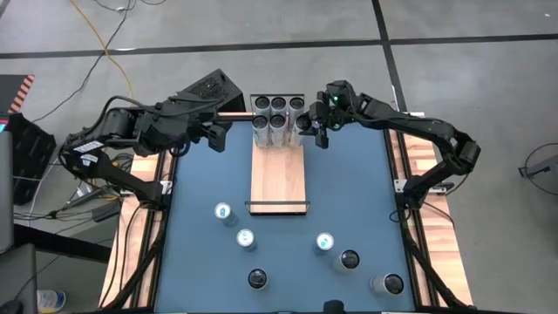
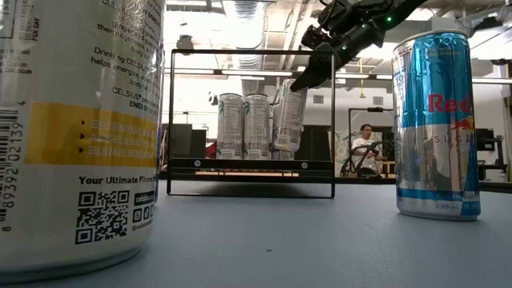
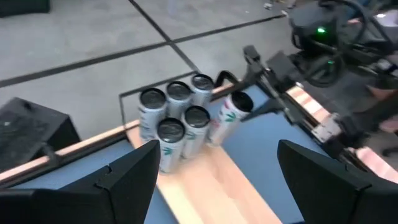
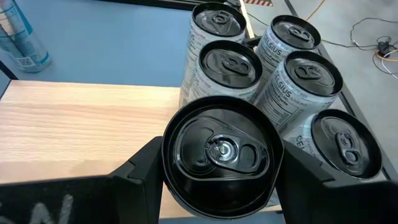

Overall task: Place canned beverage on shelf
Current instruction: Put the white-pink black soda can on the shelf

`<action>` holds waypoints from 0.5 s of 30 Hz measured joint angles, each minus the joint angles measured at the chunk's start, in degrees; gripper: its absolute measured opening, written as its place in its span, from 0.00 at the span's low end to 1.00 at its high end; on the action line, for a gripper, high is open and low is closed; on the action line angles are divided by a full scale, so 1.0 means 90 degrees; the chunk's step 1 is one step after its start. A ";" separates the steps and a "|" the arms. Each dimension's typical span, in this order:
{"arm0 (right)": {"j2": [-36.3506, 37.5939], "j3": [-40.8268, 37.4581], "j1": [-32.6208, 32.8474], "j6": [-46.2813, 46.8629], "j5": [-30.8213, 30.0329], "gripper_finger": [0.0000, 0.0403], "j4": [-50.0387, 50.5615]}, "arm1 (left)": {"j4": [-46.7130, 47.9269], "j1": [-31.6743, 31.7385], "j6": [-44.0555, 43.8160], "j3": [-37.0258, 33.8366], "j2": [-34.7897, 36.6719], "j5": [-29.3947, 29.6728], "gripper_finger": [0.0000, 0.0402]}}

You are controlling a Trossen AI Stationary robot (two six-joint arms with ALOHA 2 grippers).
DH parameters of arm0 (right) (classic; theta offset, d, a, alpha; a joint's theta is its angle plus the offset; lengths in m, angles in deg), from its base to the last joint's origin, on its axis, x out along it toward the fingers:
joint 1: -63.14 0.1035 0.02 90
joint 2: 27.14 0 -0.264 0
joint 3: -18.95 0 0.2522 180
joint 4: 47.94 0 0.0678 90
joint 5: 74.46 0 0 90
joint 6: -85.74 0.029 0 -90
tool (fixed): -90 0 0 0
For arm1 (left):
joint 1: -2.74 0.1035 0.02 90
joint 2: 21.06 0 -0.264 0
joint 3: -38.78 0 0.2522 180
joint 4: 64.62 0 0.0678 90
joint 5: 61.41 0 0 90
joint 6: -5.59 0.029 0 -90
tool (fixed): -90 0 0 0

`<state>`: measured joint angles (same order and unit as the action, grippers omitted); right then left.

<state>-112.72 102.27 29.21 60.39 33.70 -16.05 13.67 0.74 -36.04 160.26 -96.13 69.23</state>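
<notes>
The shelf [image 1: 279,179] is a light-wood board held a little above the blue table by a black frame. Several silver cans [image 1: 270,113] stand bunched on its far end. My right gripper [image 1: 316,129] is shut on one more silver can [image 2: 288,116] at the right of that bunch; its dark top [image 4: 221,152] fills the right wrist view. My left gripper [image 1: 214,135] hovers open and empty just left of the shelf's far end, and its two fingers frame the cans in the left wrist view [image 3: 217,165]. My right gripper pinches the can's upper end [image 4: 171,155] between its two fingers, one on each side just below the rim. The fingers [image 2: 314,74] slant down at it from above and from the table's right. The can is tilted, top toward the right; whether its lower end [image 2: 282,146] touches the board, I cannot tell.
Several loose cans stand on the blue table near the front edge, among them blue-topped ones [image 1: 223,212] [image 1: 324,242] and dark-topped ones [image 1: 257,278] [image 1: 388,283]. A black rail [image 1: 277,207] crosses the shelf's near end. The near half of the board is bare wood.
</notes>
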 joint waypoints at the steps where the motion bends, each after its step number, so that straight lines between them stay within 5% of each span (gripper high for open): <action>1: 0.0000 0.0000 0.0000 0.0000 0.0000 0.56 -0.0002 | 0.0003 0.0000 -0.0002 0.0000 0.0013 -0.0051 0.77; 15: -0.0002 0.0000 -0.0006 -0.0002 0.0001 0.56 0.0055 | -0.0293 0.0000 -0.0012 0.0007 0.0149 -0.0383 0.77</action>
<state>-112.74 102.27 29.16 60.37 33.71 -15.55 11.03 0.74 -36.15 160.33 -94.80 65.79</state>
